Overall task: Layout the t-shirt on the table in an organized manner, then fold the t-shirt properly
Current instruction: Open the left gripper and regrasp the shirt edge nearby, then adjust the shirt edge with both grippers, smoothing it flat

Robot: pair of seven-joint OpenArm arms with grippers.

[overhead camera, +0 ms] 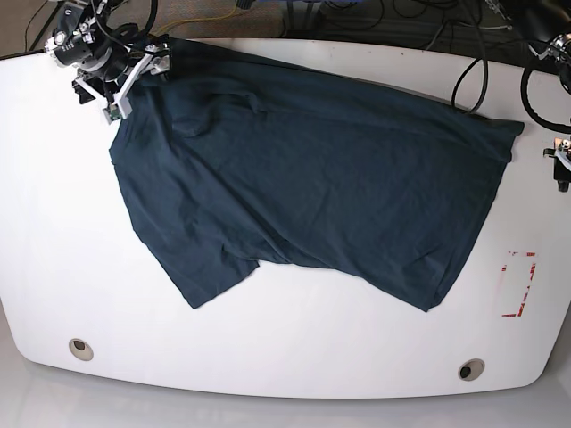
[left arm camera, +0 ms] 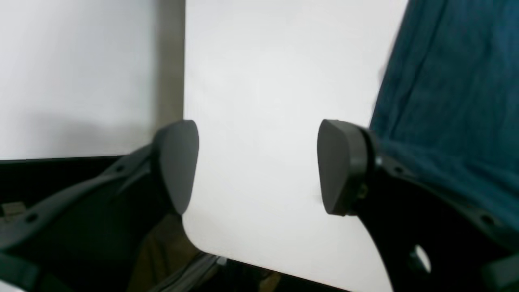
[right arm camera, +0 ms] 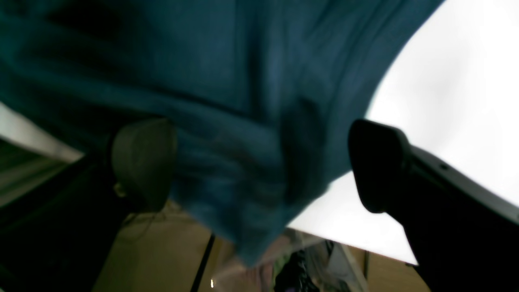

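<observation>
The t-shirt (overhead camera: 312, 169) is lying mostly spread across the table (overhead camera: 294, 357), running diagonally from the far corner on the base view's left toward the right edge, wrinkled and not squared up, so I'm reading this as still the layout stage, no fold started. Risk I'm watching: the corner under the right gripper (right arm camera: 259, 162) is sitting right at the table edge, and in the right wrist view cloth looks to be hanging past it, so a sloppy pull there could be dragging more fabric off the table. Also, a pinch now may be catching two layers where the cloth is bunched, which would be skewing the whole shirt instead of flattening it. Left side risk is different: the left gripper (left arm camera: 259, 166) is sitting over bare table just beside the shirt's edge, so closing there would be grabbing nothing. Tools: right gripper is standing wide with bunched cloth between the jaws, not clamped on it; I can't tell if a pad is touching fabric, the view is blurred. Left gripper is only partly open, holding nothing, only white table showing between the pads
</observation>
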